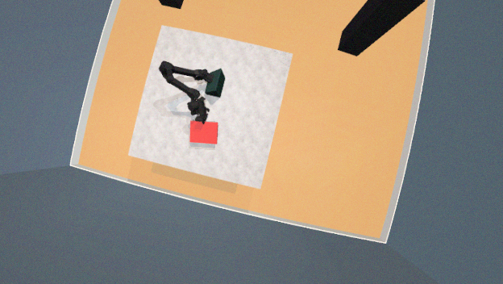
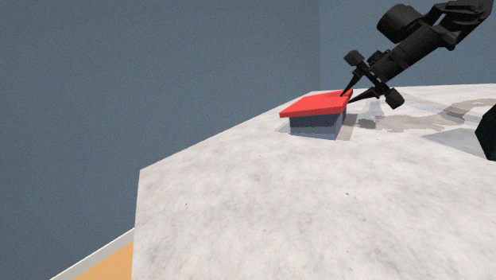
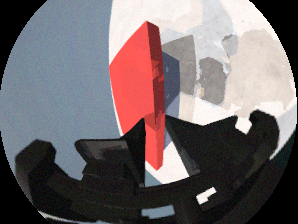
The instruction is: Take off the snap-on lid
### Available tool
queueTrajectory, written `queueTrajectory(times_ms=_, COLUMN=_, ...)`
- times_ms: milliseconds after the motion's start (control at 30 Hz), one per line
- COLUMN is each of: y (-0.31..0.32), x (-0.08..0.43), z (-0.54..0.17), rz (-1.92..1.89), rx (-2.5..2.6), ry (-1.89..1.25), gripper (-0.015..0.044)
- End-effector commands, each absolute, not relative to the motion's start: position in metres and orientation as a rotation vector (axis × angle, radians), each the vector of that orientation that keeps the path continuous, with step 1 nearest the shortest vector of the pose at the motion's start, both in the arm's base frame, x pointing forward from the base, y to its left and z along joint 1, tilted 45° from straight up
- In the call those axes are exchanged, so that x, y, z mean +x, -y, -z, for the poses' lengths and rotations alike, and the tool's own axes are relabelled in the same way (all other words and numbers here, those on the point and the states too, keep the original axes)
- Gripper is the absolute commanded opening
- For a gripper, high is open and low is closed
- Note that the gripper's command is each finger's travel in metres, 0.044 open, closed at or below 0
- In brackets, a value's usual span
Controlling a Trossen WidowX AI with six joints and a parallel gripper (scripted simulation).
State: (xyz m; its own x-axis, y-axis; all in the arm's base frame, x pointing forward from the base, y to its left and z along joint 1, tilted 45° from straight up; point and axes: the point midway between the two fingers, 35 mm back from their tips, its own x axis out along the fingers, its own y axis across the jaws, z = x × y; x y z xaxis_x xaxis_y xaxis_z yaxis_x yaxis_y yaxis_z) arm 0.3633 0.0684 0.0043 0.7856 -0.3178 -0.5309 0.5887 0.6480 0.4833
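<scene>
The red lid [image 1: 204, 134] [image 2: 314, 104] [image 3: 131, 75] lies over the blue-grey storage box [image 2: 314, 126] [image 3: 172, 82], overhanging its sides. In the exterior view the lid looks slightly tilted, its gripper-side edge a little higher. The box stands on the pale table [image 1: 242, 121] [image 2: 238, 199]; the top view hides it under the lid. My gripper [image 1: 203, 122] [image 2: 345, 99] [image 3: 154, 119] comes in at a slant and is shut on the lid's near edge, one fingertip above it and one below. Whether any snap still holds cannot be seen.
A dark green block [image 1: 215, 83] [image 2: 490, 133] stands at the arm's base end, away from the box. The arm's links reach over the table between them. The table's far edge lies beyond the box. Large black beams [image 1: 368, 28] show outside the table.
</scene>
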Motion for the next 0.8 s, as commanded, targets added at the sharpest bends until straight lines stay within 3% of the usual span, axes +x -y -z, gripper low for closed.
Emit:
queueTrajectory(times_ms=0, y=-0.0681, x=0.364, z=-0.0041, rz=0.533, rx=0.688, ry=-0.426, gripper=0.0)
queueTrajectory(times_ms=767, y=-0.0757, x=0.3647, z=-0.011, rz=0.535, rx=0.69, ry=-0.426, gripper=0.0)
